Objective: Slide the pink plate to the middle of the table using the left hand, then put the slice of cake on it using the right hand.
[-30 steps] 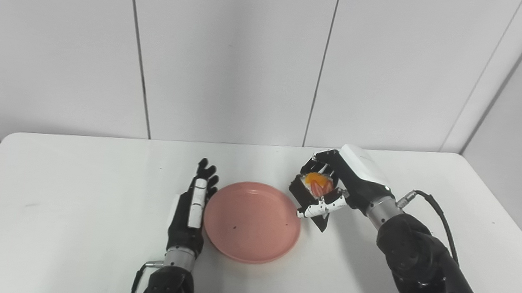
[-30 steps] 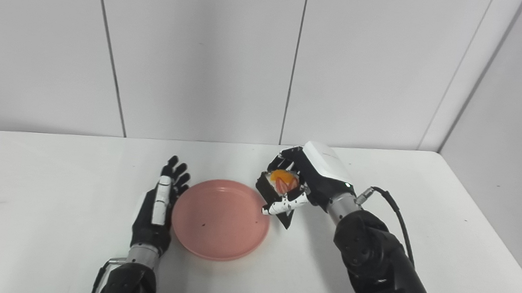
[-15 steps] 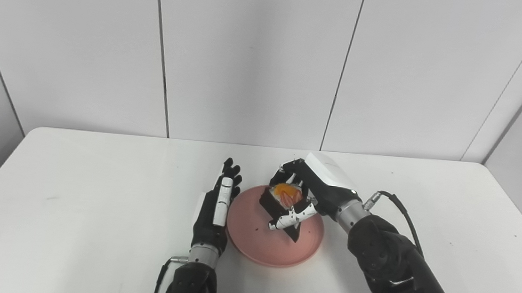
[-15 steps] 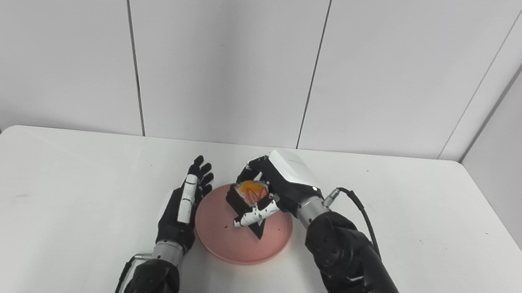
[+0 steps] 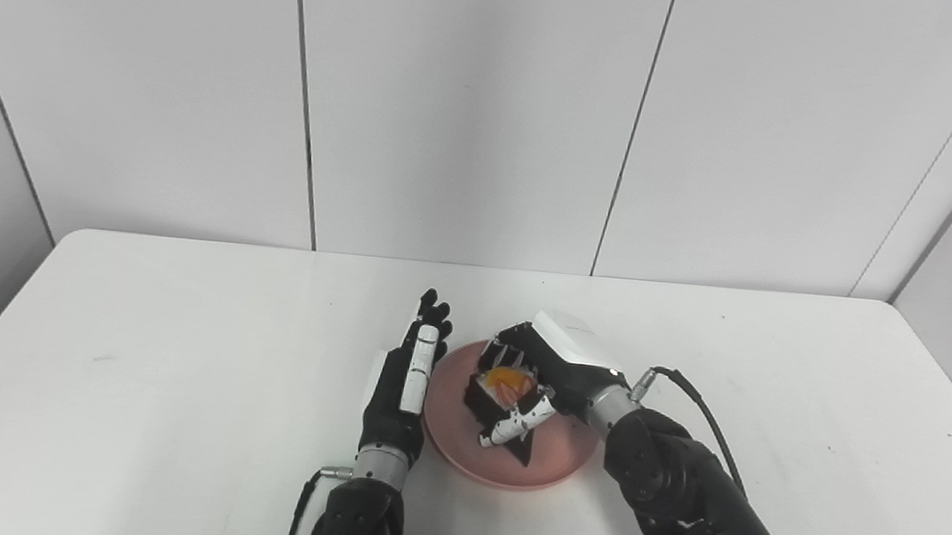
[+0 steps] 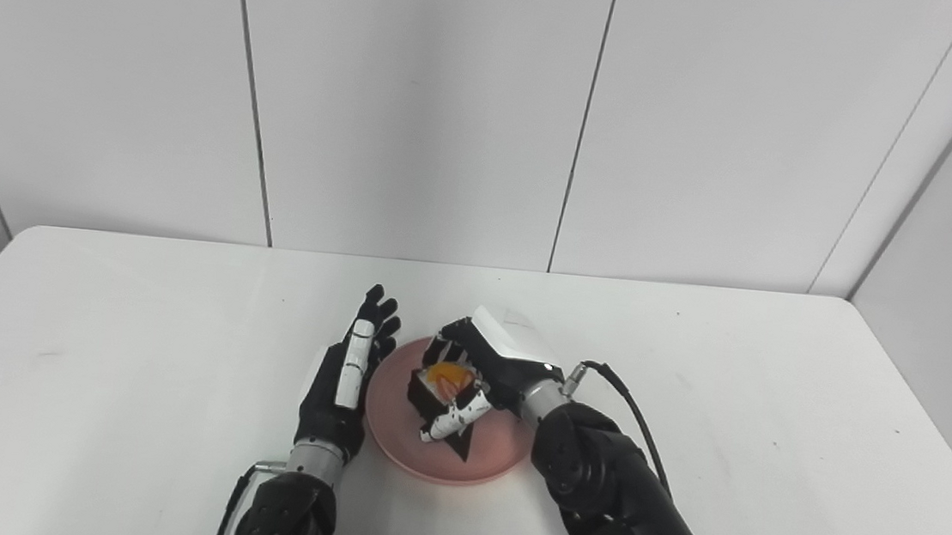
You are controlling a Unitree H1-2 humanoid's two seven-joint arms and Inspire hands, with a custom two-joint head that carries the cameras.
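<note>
Over plate: right hand (image 5: pixel 537 376) grips cake slice (image 5: pixel 500 390) above pink plate (image 5: pixel 460 447), poised for lowering.
Left hand (image 5: pixel 403 382): open, flat beside plate's left rim, probably bracing it.

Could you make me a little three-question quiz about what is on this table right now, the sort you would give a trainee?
1. True or false: the right hand holds the slice of cake over the pink plate.
2. Where is the left hand? A) flat on top of the cake B) open, beside the plate's left rim C) off the white table
3. Fill in: the topping on the cake is mostly ____ in colour.

Key
1. True. Its fingers are closed around the cake; whether the cake already touches the plate cannot be told.
2. B
3. Orange
</note>
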